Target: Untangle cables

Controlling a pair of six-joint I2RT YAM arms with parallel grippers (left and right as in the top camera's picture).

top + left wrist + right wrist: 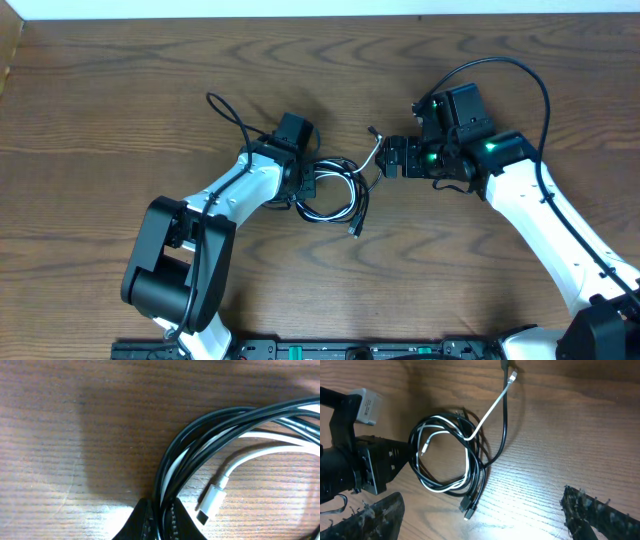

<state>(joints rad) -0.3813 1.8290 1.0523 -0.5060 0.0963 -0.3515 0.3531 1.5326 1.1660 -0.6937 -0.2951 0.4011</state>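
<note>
Coil [330, 192] lies flat on the table [100, 90], one edge in the left gripper [159, 519]. Its jaws are pinched shut on a bundle of strands at the rim, mostly black cable [200, 435]; I can't tell if any white is in the nip too. Right gripper [388, 160] sits across the coil from the left gripper, jaws wide, holding nothing. White cable [490, 410] has one plug [212, 500] inside the loop just beside the left gripper, and its other tail runs out of the coil away from it. I judge this stuff light, limp and smooth-jacketed, so it drags as one clump and strands slip through a loose pinch. Best hold for the right is the white tail just behind its free end, on the cord and not the connector. I'd pull slow and let the left pin the black.
</note>
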